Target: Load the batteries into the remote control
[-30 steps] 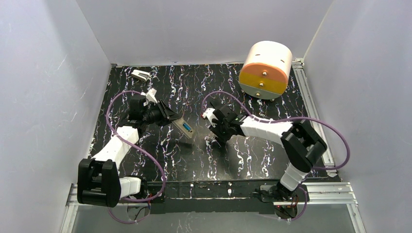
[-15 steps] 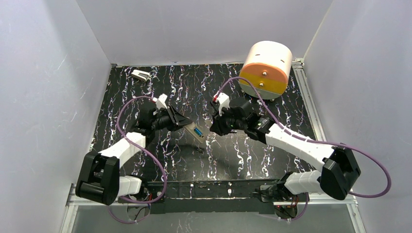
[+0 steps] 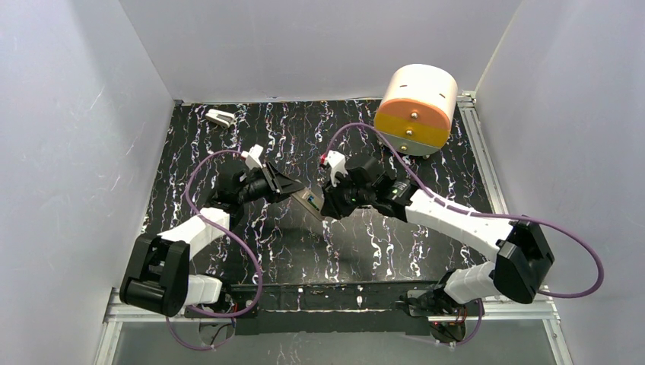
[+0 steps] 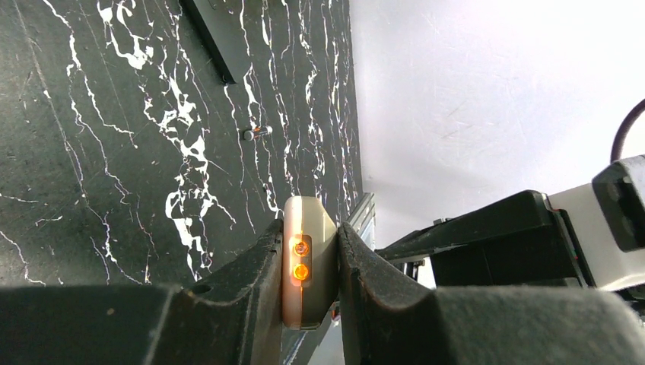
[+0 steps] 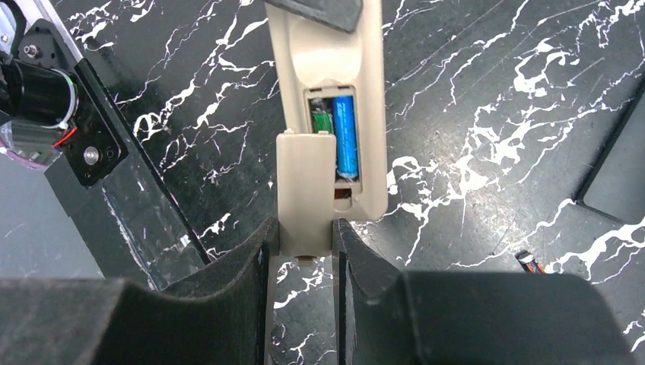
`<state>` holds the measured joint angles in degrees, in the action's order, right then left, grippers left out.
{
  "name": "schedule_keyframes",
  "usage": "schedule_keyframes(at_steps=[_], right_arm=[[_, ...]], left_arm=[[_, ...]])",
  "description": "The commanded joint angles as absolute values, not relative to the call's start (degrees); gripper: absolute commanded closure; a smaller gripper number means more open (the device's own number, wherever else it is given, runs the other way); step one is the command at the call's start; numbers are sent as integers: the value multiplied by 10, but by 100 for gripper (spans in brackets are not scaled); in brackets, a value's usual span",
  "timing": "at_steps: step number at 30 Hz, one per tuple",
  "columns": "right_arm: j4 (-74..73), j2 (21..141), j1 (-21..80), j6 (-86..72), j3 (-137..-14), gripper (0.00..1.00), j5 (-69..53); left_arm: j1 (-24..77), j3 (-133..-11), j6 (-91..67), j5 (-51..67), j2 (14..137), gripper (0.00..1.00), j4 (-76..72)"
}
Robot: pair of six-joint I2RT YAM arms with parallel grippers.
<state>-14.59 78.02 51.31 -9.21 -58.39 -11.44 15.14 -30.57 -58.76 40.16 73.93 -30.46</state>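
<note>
My left gripper [image 3: 293, 192] is shut on the remote control [image 3: 310, 201] and holds it above the middle of the table. The remote's end with two orange lights [image 4: 301, 258] sits between the left fingers [image 4: 262, 258]. Its back faces the right wrist camera, and the open compartment shows a blue battery [image 5: 344, 137] beside a green battery [image 5: 321, 122]. My right gripper [image 5: 304, 232] is shut on the beige battery cover [image 5: 304, 182], which lies against the remote's left half, over part of the green battery. One loose battery lies on the table [image 4: 257, 133] [image 5: 530, 262].
An orange-and-white drum [image 3: 417, 106] stands at the back right. A small white-and-grey block [image 3: 220, 117] lies at the back left. A long flat black strip [image 4: 217, 38] lies on the black marbled table [image 3: 426, 251]. White walls close in on three sides.
The left arm carried the remote to the right. The right gripper swung up and then left until the cover met the remote's back.
</note>
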Motion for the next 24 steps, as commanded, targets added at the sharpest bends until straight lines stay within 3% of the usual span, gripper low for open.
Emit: schedule_keyframes(at_steps=[1,24], right_arm=[[-180,799,533,-75,-641,76,-90],[-243,862,588,-44,-702,76,48]], left_arm=[[154,-307,-586,435,748,100,-324],[154,-309,-563,468,740,100,-324]])
